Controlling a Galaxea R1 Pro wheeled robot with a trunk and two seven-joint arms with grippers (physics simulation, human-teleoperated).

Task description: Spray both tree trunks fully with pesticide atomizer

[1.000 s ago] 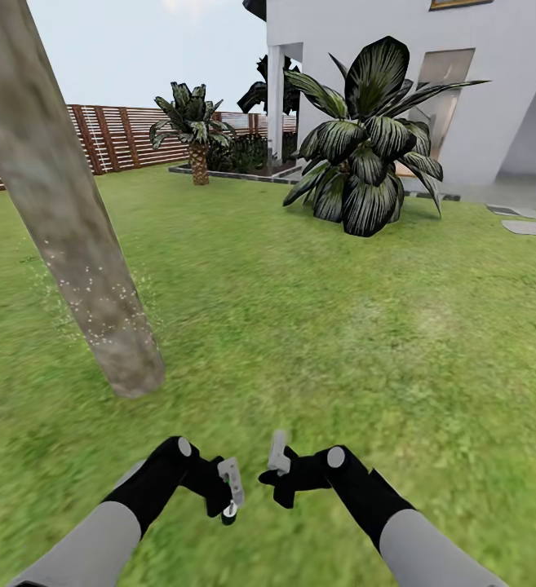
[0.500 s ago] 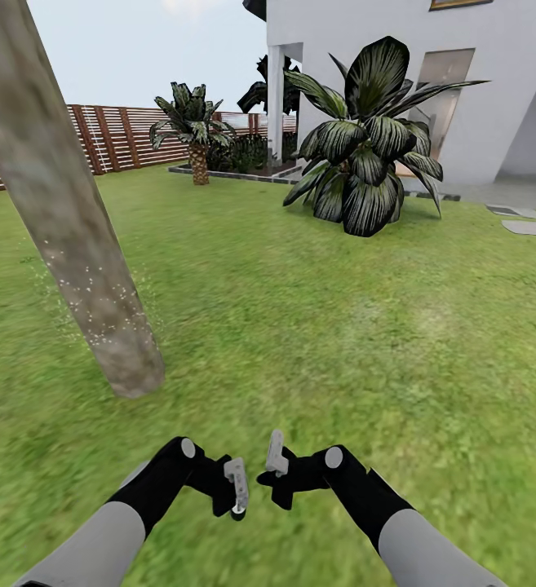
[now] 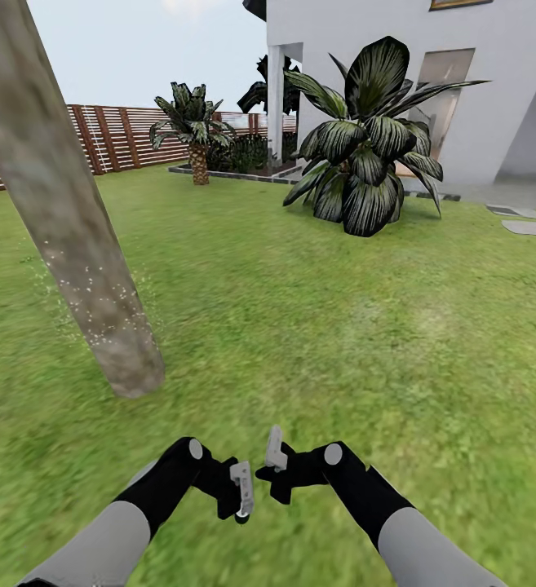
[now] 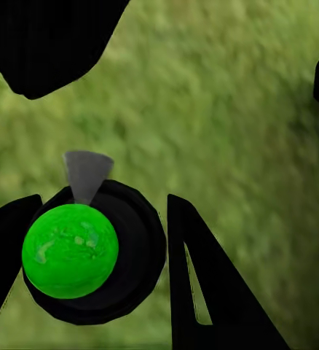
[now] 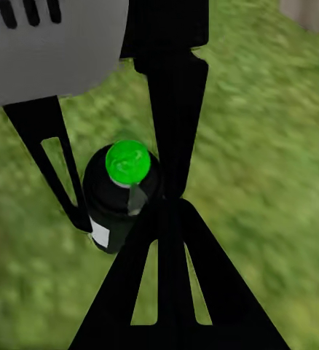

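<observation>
One tree's thick grey-brown trunk (image 3: 72, 244) leans up the left of the head view, with white specks across its lower part. My left gripper (image 3: 241, 487) hangs low over the grass floor (image 3: 316, 326), right of the trunk's base and nearer to me. It is shut on the pesticide atomizer (image 3: 241, 514). In the left wrist view the atomizer (image 4: 87, 251) is a round black body with a green top and a grey nozzle, held between the fingers (image 4: 203, 292). My right gripper (image 3: 275, 448) sits just right of the left one, shut and holding nothing. The right wrist view looks at the atomizer (image 5: 123, 193) past that gripper (image 5: 167, 208).
A big broad-leaved plant (image 3: 365, 163) stands ahead on the right before the white house (image 3: 496, 81). A short palm (image 3: 194, 134) and a brown slatted fence (image 3: 112, 134) line the back. Grey stepping stones (image 3: 533, 227) lie at far right. Open lawn spreads ahead and to the right.
Both grippers have crept slightly closer together, the left one shifting right with the atomizer in it. The view, trunk and garden stay the same.
</observation>
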